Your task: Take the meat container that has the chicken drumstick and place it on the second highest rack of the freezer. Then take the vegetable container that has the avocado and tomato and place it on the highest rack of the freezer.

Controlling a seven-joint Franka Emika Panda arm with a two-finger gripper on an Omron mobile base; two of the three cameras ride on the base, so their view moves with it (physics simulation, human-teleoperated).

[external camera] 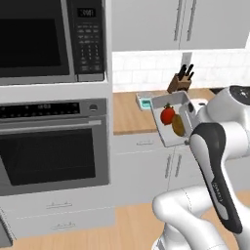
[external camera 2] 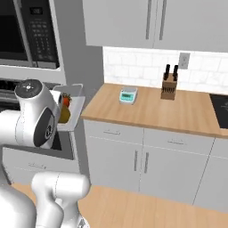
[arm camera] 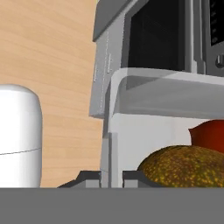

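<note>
The speckled, olive-brown avocado (arm camera: 186, 165) lies nearest the hand camera, touching the glossy red tomato (arm camera: 209, 134) inside the white rectangular vegetable container (external camera: 172, 120). The gripper (arm camera: 111, 177) pinches its rim, holding it tilted in the air before the wooden counter (external camera: 131, 117).

I see a pale grey open container (external camera: 172, 128) held up in the air at the gripper, tilted so its inside faces the left base camera. Inside it, a round red tomato (external camera: 167, 115) sits farther from the fingers, touching an olive-brown speckled avocado (external camera: 178, 125) lying nearer them.
</note>
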